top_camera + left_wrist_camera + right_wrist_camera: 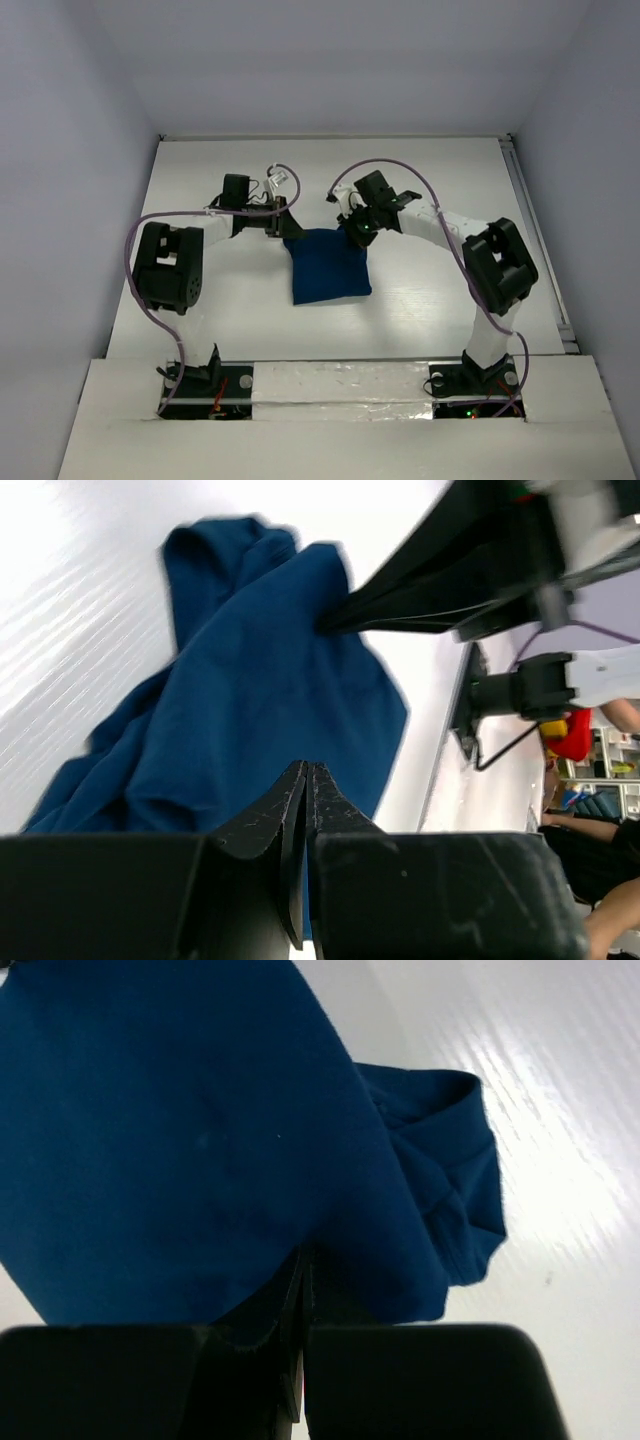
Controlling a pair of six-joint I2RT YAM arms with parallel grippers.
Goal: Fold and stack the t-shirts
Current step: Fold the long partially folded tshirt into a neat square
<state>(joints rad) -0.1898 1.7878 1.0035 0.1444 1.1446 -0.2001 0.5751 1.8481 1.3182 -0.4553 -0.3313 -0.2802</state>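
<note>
On far corner of t-shirt (330,270), clamped right claw; above t-shirt, shut and empty left claw (277,228)

Overhead, the t-shirt's (330,265) far corners hide under the left gripper (277,222) and right gripper (356,232). The left wrist view blurs the right gripper and crops it at the top; the right wrist view crops the cloth top and left.

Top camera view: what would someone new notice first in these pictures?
A dark blue t-shirt, folded into a rough rectangle, stands out at the middle of the white table. The left pincer is above it, shut on nothing, and the right pincer meets a far corner, shut on the cloth. Purple cables loop across the scene.
</note>
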